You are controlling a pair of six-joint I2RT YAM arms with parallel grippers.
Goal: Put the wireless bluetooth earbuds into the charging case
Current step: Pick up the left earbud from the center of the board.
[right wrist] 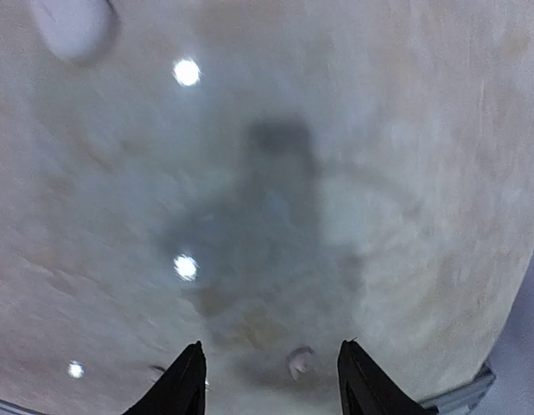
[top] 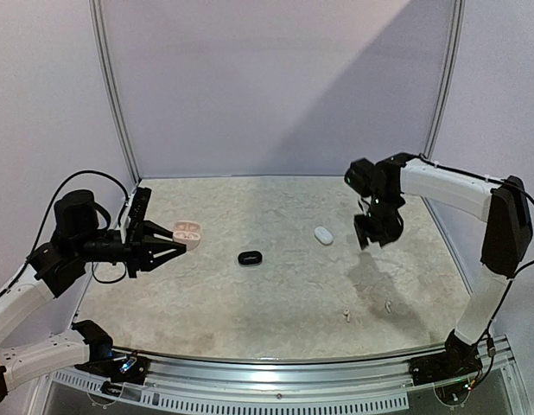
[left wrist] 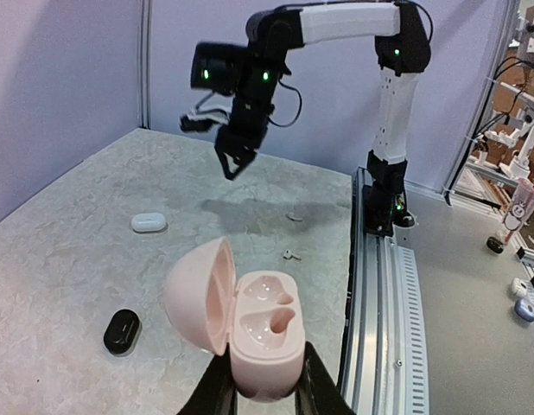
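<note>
Earbuds are the thing to handle here, and two pale ones lie on the table in the near right part of the overhead view, one [top: 345,316] just left of the other [top: 387,305], well apart from the open pink charging case [left wrist: 263,337]. The left gripper [top: 182,242] is clamped across the lower shell of that case and holds it off the table at the left side. Its lid is hinged back and both moulded pockets look empty. The right gripper [top: 375,240] hovers above the table with its jaws parted and nothing between them. In its own blurred wrist view a small bud-like shape [right wrist: 299,361] shows on the surface below, in the gap between the fingers. A closed white case [top: 323,234] and a closed black case [top: 250,258] rest near mid-table and are not being handled. Each bud will probably handle as very light, hard, glossy plastic: stiff, not easily broken, but slippery and rounded, so a squeeze on the bulbous head could squirt it sideways. Pinching across the short stem, or across the flattest pair of faces, looks safer. A low, centred approach seems wise, since the bud is tiny beside the fingers. How each bud lies I cannot tell, and it will have to be turned to match a shaped pocket.
</note>
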